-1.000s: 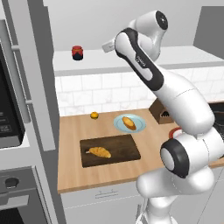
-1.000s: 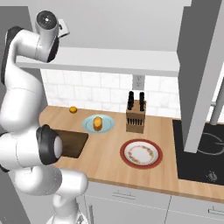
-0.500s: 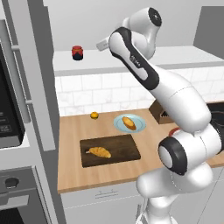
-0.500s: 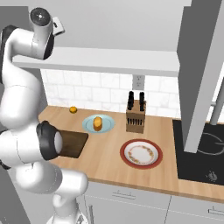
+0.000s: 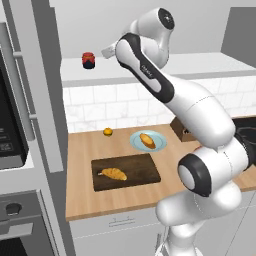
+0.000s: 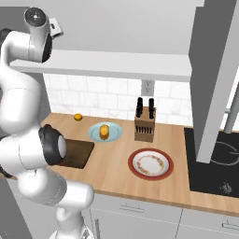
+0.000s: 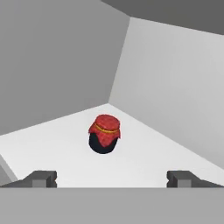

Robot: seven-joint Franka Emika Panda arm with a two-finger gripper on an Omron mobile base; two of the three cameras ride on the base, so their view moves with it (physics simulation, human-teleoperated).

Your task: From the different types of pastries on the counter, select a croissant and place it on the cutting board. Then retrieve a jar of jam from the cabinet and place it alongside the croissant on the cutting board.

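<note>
Claw (image 7: 112,177) wide apart; one jar of jam (image 7: 104,134) ahead.

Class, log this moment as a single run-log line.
croissant: on cutting board | jar of jam: on cabinet shelf | claw: open, facing jar

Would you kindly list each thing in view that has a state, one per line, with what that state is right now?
gripper: open, aimed at the jar, not touching it
jar of jam: upright on the cabinet shelf, lid on, not held
croissant: lying on the cutting board
bun: resting on the blue plate
red-rimmed plate: holding no food
knife block: upright, knives in
</note>
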